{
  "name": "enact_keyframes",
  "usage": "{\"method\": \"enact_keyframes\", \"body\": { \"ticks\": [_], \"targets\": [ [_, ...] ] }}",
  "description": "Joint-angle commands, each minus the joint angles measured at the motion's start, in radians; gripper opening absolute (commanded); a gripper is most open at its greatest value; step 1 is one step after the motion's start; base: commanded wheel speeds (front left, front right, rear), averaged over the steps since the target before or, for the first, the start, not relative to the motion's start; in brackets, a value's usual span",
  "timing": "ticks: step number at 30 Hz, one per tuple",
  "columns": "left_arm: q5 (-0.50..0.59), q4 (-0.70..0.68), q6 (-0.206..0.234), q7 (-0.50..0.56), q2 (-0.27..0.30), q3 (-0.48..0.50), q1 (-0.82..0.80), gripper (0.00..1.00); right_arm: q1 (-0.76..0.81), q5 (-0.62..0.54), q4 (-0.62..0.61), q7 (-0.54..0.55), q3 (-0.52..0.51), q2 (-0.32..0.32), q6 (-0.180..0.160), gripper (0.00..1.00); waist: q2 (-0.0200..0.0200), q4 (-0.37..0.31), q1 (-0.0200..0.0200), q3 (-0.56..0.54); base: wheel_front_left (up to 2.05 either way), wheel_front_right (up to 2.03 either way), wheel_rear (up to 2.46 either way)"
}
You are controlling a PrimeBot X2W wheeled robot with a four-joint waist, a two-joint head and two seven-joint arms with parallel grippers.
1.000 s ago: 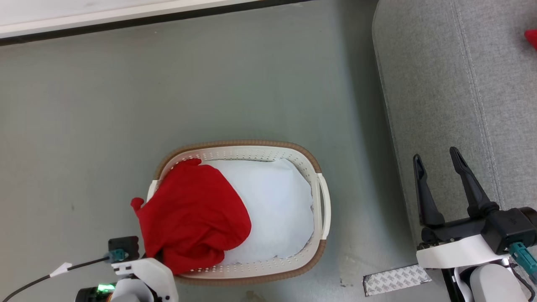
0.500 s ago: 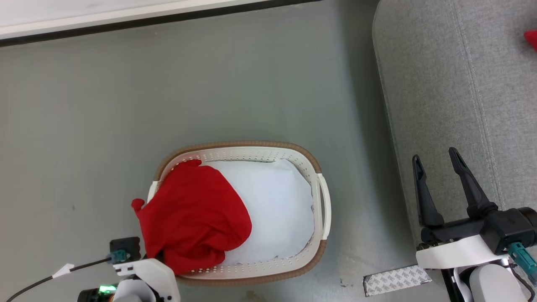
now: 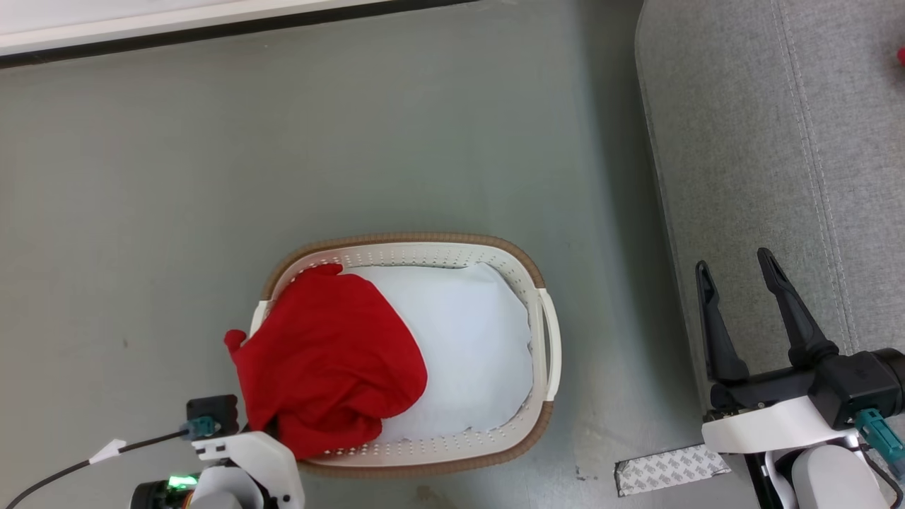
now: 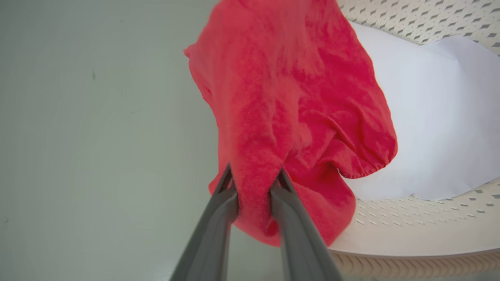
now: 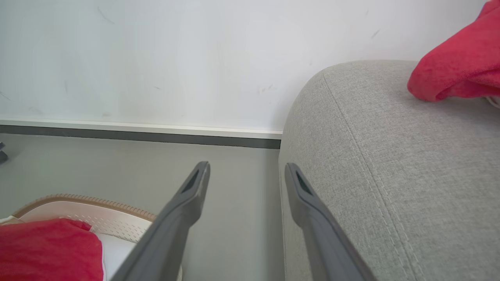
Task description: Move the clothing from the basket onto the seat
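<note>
Your left claw pinches the red garment over the basket rim; right claw gapes at the sofa edge, floor between.

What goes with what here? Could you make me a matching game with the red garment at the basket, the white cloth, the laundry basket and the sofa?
Things:
1. red garment
2. white cloth
3. laundry basket
4. sofa

States:
A. grey, with stitched seams
B. lying flat inside the basket
C. pinched in the left jaws, draped over the basket's rim
D. cream perforated walls, brown rim

Pairs: 1-C, 2-B, 3-D, 4-A
</note>
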Motion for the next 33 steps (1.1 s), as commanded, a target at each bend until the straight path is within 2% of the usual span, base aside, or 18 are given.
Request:
{"method": "enact_keyframes", "body": {
  "ticks": [1, 4, 5, 6, 7, 24, 33],
  "targets": [
    [-0.018, -0.004, -0.003, -0.005, 0.010, 0.001, -0.001, 0.41, -0.010, -0.006, 0.001, 0.001, 0.001, -0.002, -0.002, 1.00, 0.0000, -0.001, 0.0000, -0.002, 0.00, 0.00, 0.00],
    [-0.019, -0.010, -0.004, -0.004, 0.014, 0.001, 0.006, 0.47, -0.012, 0.001, 0.004, 0.001, 0.005, -0.002, -0.002, 1.00, 0.0000, -0.003, 0.0000, -0.005, 0.00, 0.00, 0.00],
    [-0.018, -0.012, -0.004, -0.003, 0.016, 0.001, 0.008, 0.60, -0.012, 0.004, 0.005, 0.001, 0.005, -0.002, -0.002, 1.00, 0.0000, -0.003, 0.0000, -0.006, 0.00, 0.00, 0.00],
    [-0.019, -0.015, -0.005, -0.003, 0.018, 0.000, 0.010, 0.96, -0.013, 0.007, 0.007, 0.001, 0.006, -0.002, -0.002, 1.00, 0.0000, -0.004, 0.0000, -0.008, 0.00, 0.00, 0.00],
    [-0.020, -0.017, -0.005, -0.003, 0.021, 0.000, 0.011, 1.00, -0.013, 0.009, 0.008, 0.001, 0.007, -0.002, -0.002, 1.00, 0.0000, -0.004, 0.0000, -0.009, 0.00, 0.00, 0.00],
    [-0.037, -0.014, -0.008, -0.003, 0.030, -0.004, 0.034, 1.00, -0.011, 0.023, 0.025, 0.001, 0.016, -0.002, -0.002, 1.00, 0.0000, -0.002, 0.0000, -0.047, 0.00, 0.00, 0.00],
    [-0.053, -0.048, 0.010, -0.003, 0.025, 0.008, 0.091, 1.00, 0.006, 0.045, 0.047, 0.001, 0.038, -0.002, -0.002, 1.00, 0.0000, 0.008, 0.0000, -0.152, 0.00, 0.00, 0.00]
  ]
}}
